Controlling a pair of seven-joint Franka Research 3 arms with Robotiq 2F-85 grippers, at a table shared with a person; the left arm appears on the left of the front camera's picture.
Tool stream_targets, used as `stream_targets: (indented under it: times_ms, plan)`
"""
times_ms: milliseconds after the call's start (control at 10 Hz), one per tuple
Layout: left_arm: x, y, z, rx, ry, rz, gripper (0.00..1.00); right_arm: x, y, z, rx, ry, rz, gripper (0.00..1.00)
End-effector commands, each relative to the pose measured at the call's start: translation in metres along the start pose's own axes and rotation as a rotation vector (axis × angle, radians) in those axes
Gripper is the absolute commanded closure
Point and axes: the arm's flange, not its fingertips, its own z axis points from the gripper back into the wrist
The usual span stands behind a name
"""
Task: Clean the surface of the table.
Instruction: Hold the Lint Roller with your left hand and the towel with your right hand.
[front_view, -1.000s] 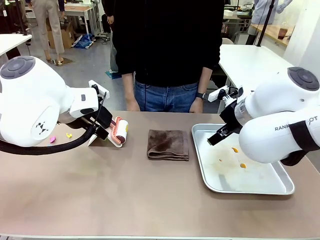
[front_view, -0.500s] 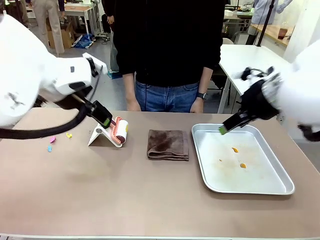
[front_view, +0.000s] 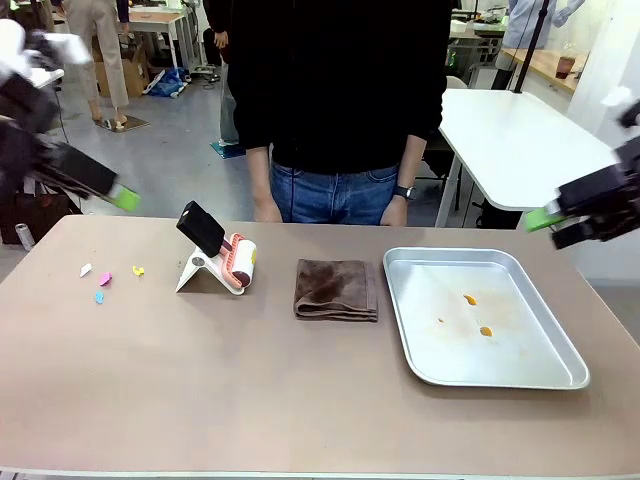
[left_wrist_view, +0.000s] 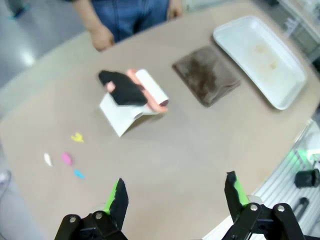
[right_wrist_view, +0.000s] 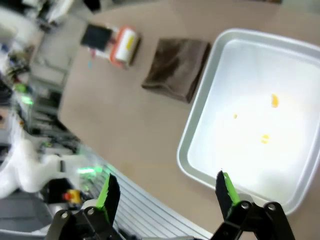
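Surveying the tabletop (front_view: 250, 400) from my remote station, I enter it as the wide beige surface spanning the front view, with a person (front_view: 335, 100) standing at its far edge. Item: left end effector (left_wrist_view: 176, 190), jaws spread wide, holding nothing, raised above the tabletop's left end. Item: right end effector (right_wrist_view: 167, 185), jaws likewise wide and empty, raised high at the right side. Item: coloured scraps (front_view: 105, 280), four small bits in pink, yellow, white and blue, loose near the left end; I judge these to be the dirt left to clear. Item: lint roller (front_view: 238, 263) resting on a white stand (front_view: 195, 275), near the scraps on their right, its black handle (front_view: 202, 228) tilted upward. Item: brown cloth (front_view: 336, 290), folded flat at centre, between roller and tray, touching neither. Step in hand, as I judge it: withdrawing both arms from the tabletop. To fetch the roller well I would bring the left end effector down along the handle's tilt, close squarely across the handle, and lift the roller clear of its stand before rolling, so the stand is not dragged through the scraps. Container: metal tray (front_view: 520, 355), shallow, flat on the right side. Contents: two orange crumbs (front_view: 470, 299), one tiny speck and faint smears.
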Motion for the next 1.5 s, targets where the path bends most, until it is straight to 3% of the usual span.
stream_targets:
  times_ms: [0,400,700,900,1100,1200,1300,1400]
  plan:
    - [-0.025,0.056,0.01,-0.087,-0.079,0.187,0.0,-0.039,-0.042,0.025,0.14,-0.116,-0.154,0.0]
    - [-0.095,0.166,0.056,-0.201,-0.378,0.536,0.0,-0.043,-0.139,0.078,0.391,-0.251,-0.396,0.0]
    - [-0.175,0.205,0.062,-0.213,-0.522,0.738,0.0,-0.058,-0.206,0.096,0.509,-0.362,-0.529,0.0]
    - [-0.208,0.214,0.059,-0.233,-0.58,0.803,0.0,-0.073,-0.218,0.102,0.504,-0.41,-0.555,0.0]
    - [-0.207,0.209,0.05,-0.205,-0.604,0.834,0.0,-0.076,-0.226,0.099,0.484,-0.412,-0.598,0.0]
    - [-0.204,0.242,0.082,-0.215,-0.572,0.842,0.0,-0.075,-0.228,0.095,0.408,-0.421,-0.606,0.0]
    - [-0.204,0.242,0.082,-0.215,-0.572,0.842,0.0,-0.083,-0.226,0.101,0.491,-0.405,-0.608,0.0]
    - [-0.204,0.242,0.082,-0.215,-0.572,0.842,0.0,-0.083,-0.226,0.101,0.491,-0.405,-0.608,0.0]
